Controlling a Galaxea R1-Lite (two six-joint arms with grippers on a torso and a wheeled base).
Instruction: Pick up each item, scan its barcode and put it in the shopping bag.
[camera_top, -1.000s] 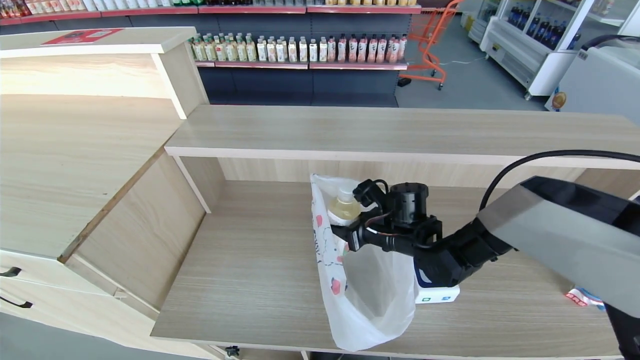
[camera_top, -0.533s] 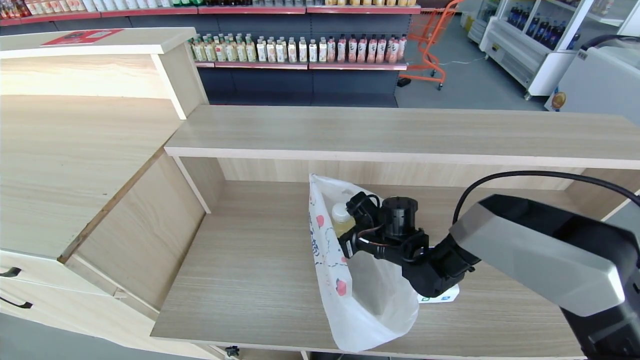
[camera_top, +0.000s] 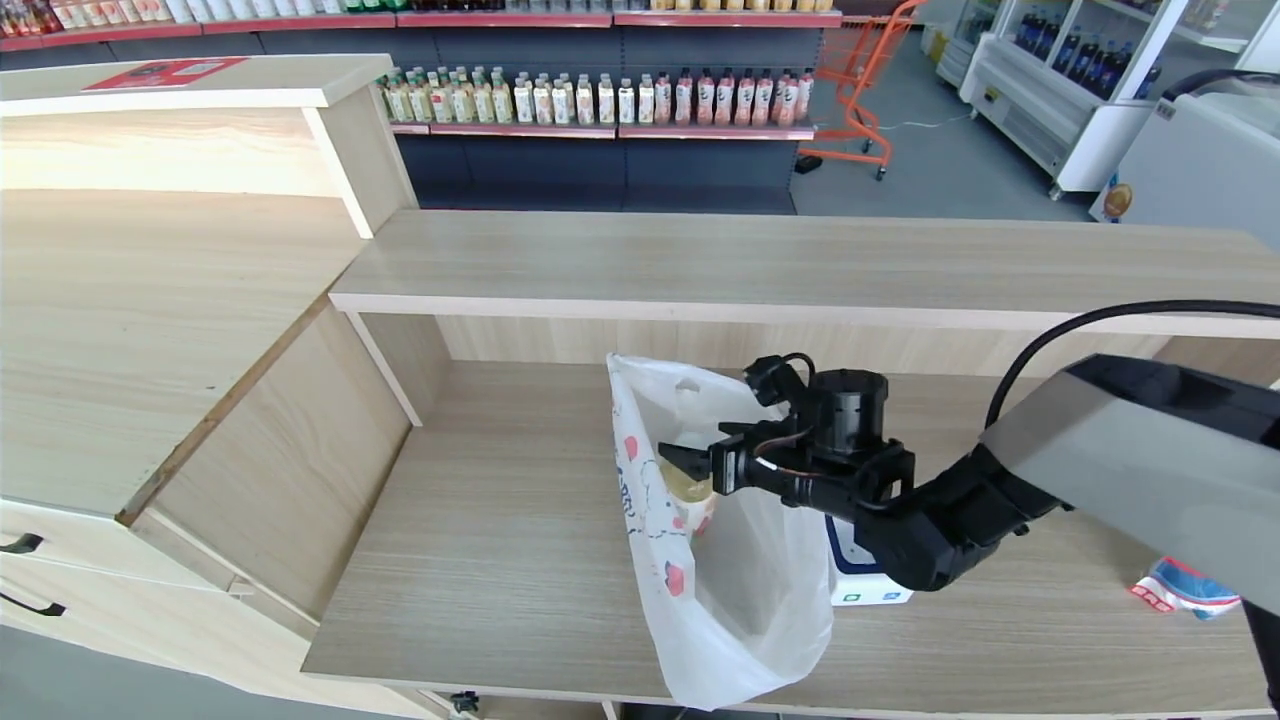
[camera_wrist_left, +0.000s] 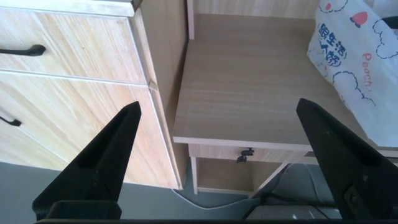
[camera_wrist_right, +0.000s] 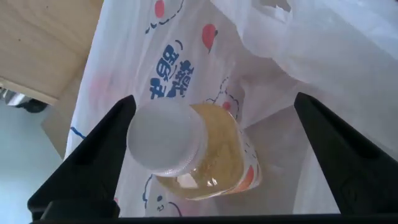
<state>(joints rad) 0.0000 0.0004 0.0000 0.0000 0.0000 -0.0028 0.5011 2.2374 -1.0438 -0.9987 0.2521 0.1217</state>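
Right gripper (camera_top: 684, 462) sits over the mouth of the shopping bag (camera_top: 740, 600), jaws spread wide, gripping nothing. Bottle (camera_wrist_right: 193, 149) is directly below it, inside the bag, white cap toward the gripper, clear of both jaws. White and blue box (camera_top: 865, 580) lies back under the right forearm, beside the bag. Left gripper (camera_wrist_left: 217, 104) is open and empty above the counter (camera_wrist_left: 249, 81) edge, bag off to one side.

The gripper hides part of the bottle (camera_top: 688, 484); the arm (camera_top: 950, 530) covers the scanner (camera_top: 872, 590) top and the packet (camera_top: 1180, 588) edge.
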